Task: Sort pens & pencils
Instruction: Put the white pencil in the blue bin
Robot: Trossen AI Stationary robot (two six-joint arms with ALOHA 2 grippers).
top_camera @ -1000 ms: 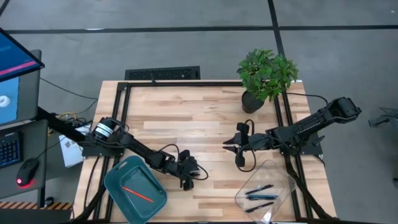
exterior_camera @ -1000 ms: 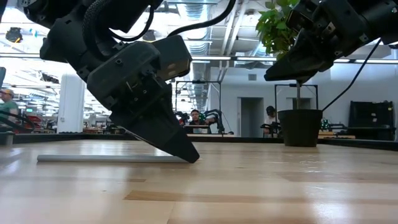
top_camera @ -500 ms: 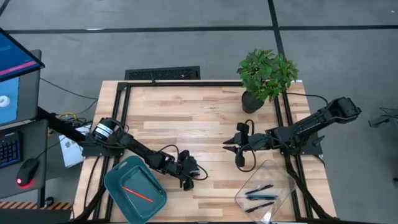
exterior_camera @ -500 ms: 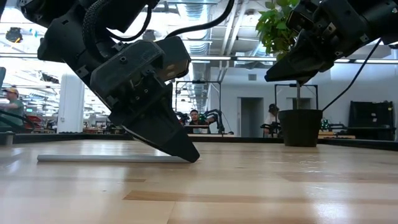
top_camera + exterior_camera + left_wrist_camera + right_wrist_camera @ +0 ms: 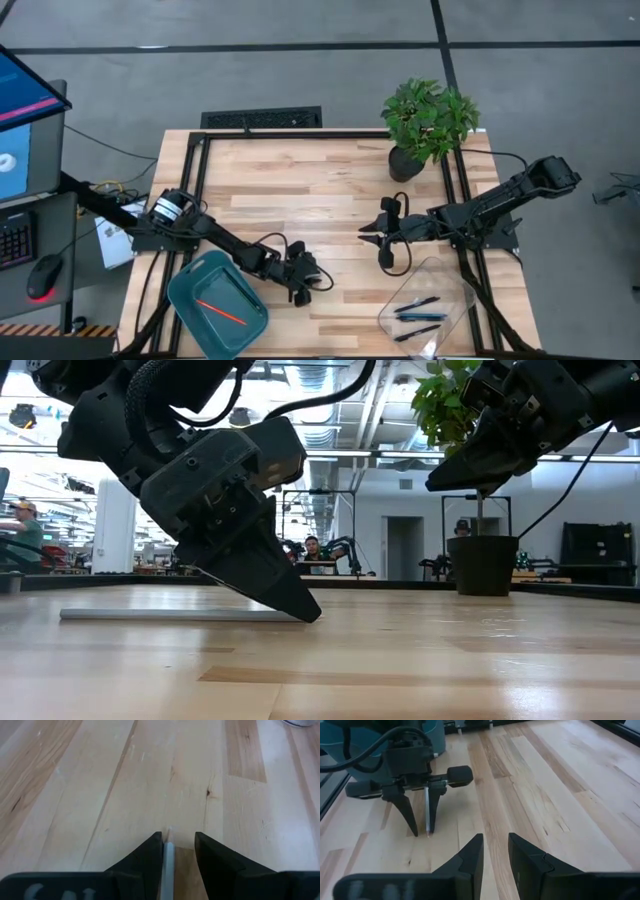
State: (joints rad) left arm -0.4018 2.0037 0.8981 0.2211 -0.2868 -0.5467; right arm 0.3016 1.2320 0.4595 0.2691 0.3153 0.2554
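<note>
A pale grey pencil lies flat on the wooden table; the low view shows its length. My left gripper is open and low over it, the fingertips down at the table on either side of the pencil's pointed end. The right wrist view shows the same. My right gripper hangs open above the table's middle right, with nothing between its fingers. An orange-red pencil lies in a teal tray. Dark pens lie in a clear bin. My left gripper straddles the pencil's pointed end, slanting down from the table's left, with its fingers along the pencil. The pencil lies close against the inner side of one finger; I cannot tell whether they touch. The pencil rests flat on the table.
A potted plant stands at the far right corner. The teal tray sits at the near left and the clear bin at the near right. Bare wood lies between the two arms and toward the far edge. People show in the room beyond.
</note>
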